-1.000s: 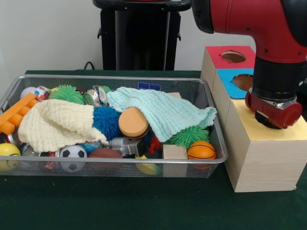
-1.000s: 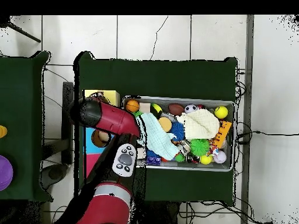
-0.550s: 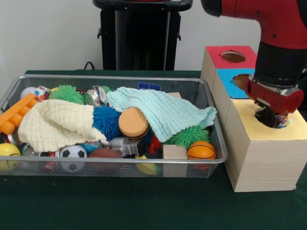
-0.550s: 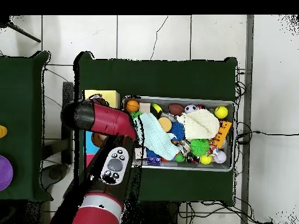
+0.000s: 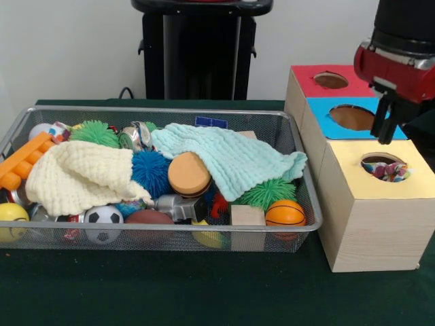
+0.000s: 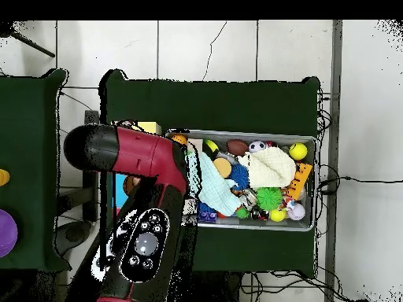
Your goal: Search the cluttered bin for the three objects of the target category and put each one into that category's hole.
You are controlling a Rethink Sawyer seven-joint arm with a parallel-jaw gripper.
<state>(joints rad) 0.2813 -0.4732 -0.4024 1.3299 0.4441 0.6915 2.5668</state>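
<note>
Above yellow box hole (image 5: 385, 167), end effector (image 5: 388, 134) hangs vertical; finger spread indiscernible.

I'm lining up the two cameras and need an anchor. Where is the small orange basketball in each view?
Front view: the orange basketball sits in the bin's near right corner, beside the wooden box.
Overhead view: the basketball is at the bin's upper left corner.
Shared landmark: the mint green cloth.
</note>
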